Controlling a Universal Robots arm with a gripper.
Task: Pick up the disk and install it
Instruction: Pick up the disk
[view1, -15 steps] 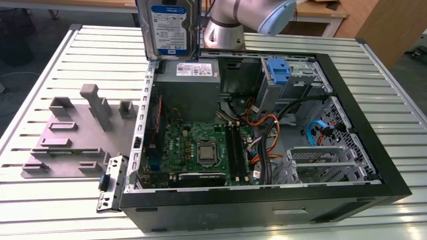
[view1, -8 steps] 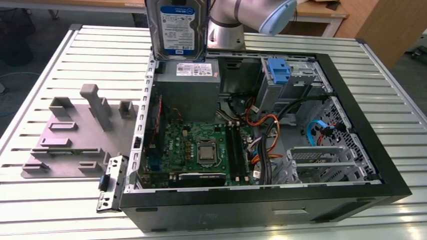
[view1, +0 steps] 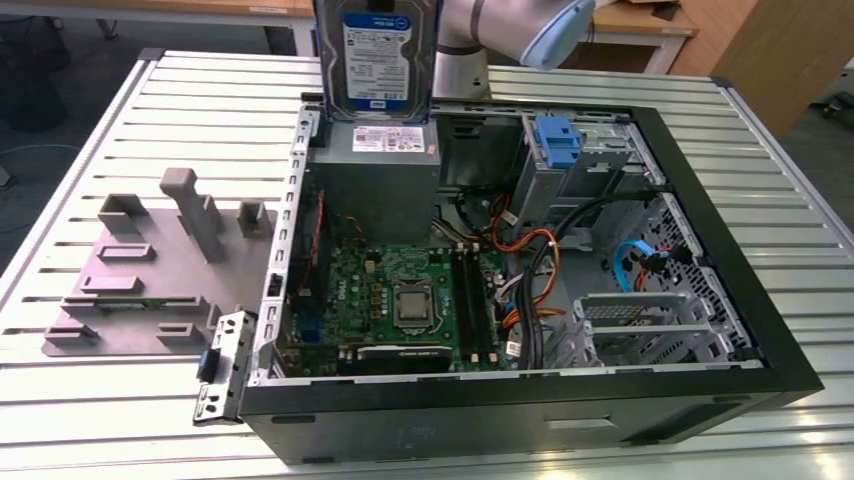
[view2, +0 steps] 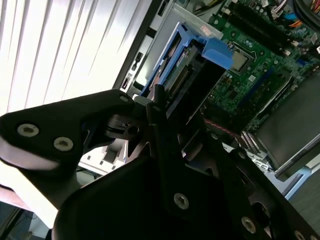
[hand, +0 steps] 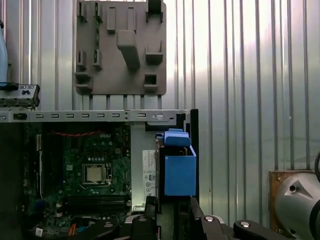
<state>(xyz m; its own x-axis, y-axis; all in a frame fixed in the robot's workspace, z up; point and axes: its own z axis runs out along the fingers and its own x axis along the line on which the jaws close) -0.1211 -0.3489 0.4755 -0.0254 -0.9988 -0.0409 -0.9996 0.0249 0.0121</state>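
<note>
A slatted metal counter (view1: 107, 110) is carrying an open computer case (view1: 747, 330) lying on its side, and a grey fixture plate (view1: 134, 270) is resting beside it, well apart from my jaws. I am holding the disk (view1: 380, 55) aloft above the case's far wall, right over the grey power-supply box (view1: 380, 165). In both wrist views its blue carrier frame (hand: 179, 172) is projecting ahead of my jaws, with the motherboard (hand: 85, 170) lying beneath. I am carrying the disk upright on its edge, which I judge is leaving it clear of the case walls and the cables while it is off the counter. My jaws are gripping the disk's near end, drawn in narrow with one on each side of it, and are touching nothing else. Another blue carrier (view1: 554, 140) is sitting in the drive bay, lower than my jaws and off to one side, near the disk but apart from it.
</note>
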